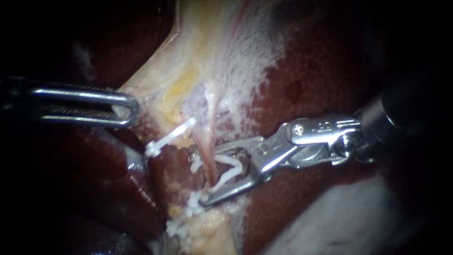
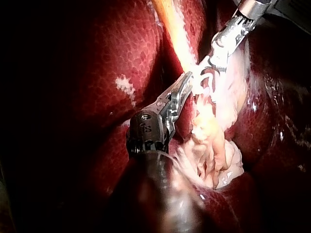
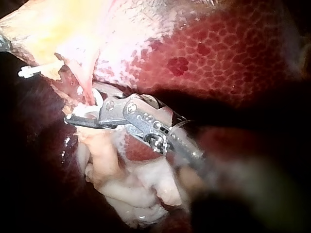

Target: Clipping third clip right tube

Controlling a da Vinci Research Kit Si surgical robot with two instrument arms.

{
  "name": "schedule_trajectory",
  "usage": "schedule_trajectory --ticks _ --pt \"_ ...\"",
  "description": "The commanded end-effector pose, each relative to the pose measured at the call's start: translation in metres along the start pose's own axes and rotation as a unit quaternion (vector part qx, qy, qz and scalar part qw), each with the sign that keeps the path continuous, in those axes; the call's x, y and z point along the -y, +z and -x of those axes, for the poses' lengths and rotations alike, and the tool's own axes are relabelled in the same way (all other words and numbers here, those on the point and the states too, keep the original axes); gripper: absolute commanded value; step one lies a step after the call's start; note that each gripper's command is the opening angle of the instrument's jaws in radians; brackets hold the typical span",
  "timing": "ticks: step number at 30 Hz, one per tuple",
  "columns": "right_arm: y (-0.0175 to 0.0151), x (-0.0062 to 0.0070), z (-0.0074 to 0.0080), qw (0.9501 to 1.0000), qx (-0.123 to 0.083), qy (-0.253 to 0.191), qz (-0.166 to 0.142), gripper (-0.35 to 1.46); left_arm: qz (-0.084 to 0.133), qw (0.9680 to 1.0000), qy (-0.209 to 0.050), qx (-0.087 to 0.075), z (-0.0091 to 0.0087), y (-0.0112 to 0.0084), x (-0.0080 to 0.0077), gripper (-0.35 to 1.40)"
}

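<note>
A thin pink tube [image 1: 209, 137] runs down from the pale tissue sheet [image 1: 212, 47]. My right instrument [image 1: 212, 177] comes in from the right, its two jaws standing either side of this tube. They hold a white clip [image 1: 231, 165] that bends around the tube. In the right wrist view the same jaws [image 3: 80, 109] straddle the tube [image 3: 86, 87]. My left instrument [image 1: 126, 109] is shut on the edge of the pale tissue, to the left of the tubes. The left wrist view shows it [image 2: 187, 82] gripping that tissue, with the right instrument [image 2: 209, 73] just beyond.
A white clip [image 1: 167, 138] sits across the neighbouring tube on the left. Two more white clips [image 1: 193, 203] [image 1: 175, 230] lie lower down among yellow fat. Dark red liver [image 1: 321, 61] surrounds the field. Loose pale tissue [image 3: 126, 184] lies beneath the right instrument.
</note>
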State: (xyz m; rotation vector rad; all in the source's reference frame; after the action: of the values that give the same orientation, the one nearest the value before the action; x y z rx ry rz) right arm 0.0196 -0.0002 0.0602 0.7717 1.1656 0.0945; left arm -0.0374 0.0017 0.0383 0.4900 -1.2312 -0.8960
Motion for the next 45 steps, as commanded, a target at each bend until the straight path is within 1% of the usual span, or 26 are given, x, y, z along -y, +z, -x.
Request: schedule_trajectory --ticks 1,4,6,8,10,12,16,21,29,45 --pt "0.0001 0.0000 0.0001 1.0000 0.000 0.000 0.000 0.50 0.000 1.0000 0.000 0.000 0.0000 0.0000 0.0000 -0.35" --pt "0.0001 0.0000 0.0001 1.0000 0.000 0.005 0.000 0.45 0.000 1.0000 0.000 0.000 0.0000 0.0000 0.0000 -0.35" --pt "0.0000 0.0001 0.0001 0.9999 0.000 0.014 -0.001 0.36 0.000 1.0000 0.000 0.000 0.0000 0.0000 0.0000 -0.35" --pt "-0.0002 0.0001 0.0001 0.9997 0.000 0.026 -0.001 0.24 0.000 1.0000 0.000 0.000 0.0000 0.0000 0.0000 -0.35" --pt "-0.0005 0.0000 -0.0001 0.9996 -0.001 0.030 0.000 0.07 0.000 1.0000 0.000 0.000 0.0000 0.0000 0.0000 -0.35" --pt "-0.0008 -0.0002 -0.0004 0.9995 -0.001 0.031 -0.005 -0.10 0.000 1.0000 0.000 0.000 0.0000 0.0000 0.0000 -0.35" --pt "-0.0015 -0.0004 -0.0009 0.9992 -0.002 0.038 -0.007 -0.29 0.000 1.0000 0.000 0.000 0.0000 0.0000 0.0000 -0.35" --pt "-0.0015 -0.0003 -0.0007 0.9988 -0.001 0.049 -0.008 -0.33 0.000 1.0000 0.000 0.000 0.0000 0.0000 0.0000 -0.35" --pt "-0.0013 -0.0002 -0.0006 0.9982 0.001 0.059 -0.012 -0.33 0.000 1.0000 0.000 0.000 0.0000 0.0000 0.0000 -0.35" --pt "-0.0013 -0.0002 -0.0005 0.9981 0.002 0.059 -0.017 -0.33 0.000 1.0000 0.000 0.000 0.0000 0.0001 0.0000 -0.35"
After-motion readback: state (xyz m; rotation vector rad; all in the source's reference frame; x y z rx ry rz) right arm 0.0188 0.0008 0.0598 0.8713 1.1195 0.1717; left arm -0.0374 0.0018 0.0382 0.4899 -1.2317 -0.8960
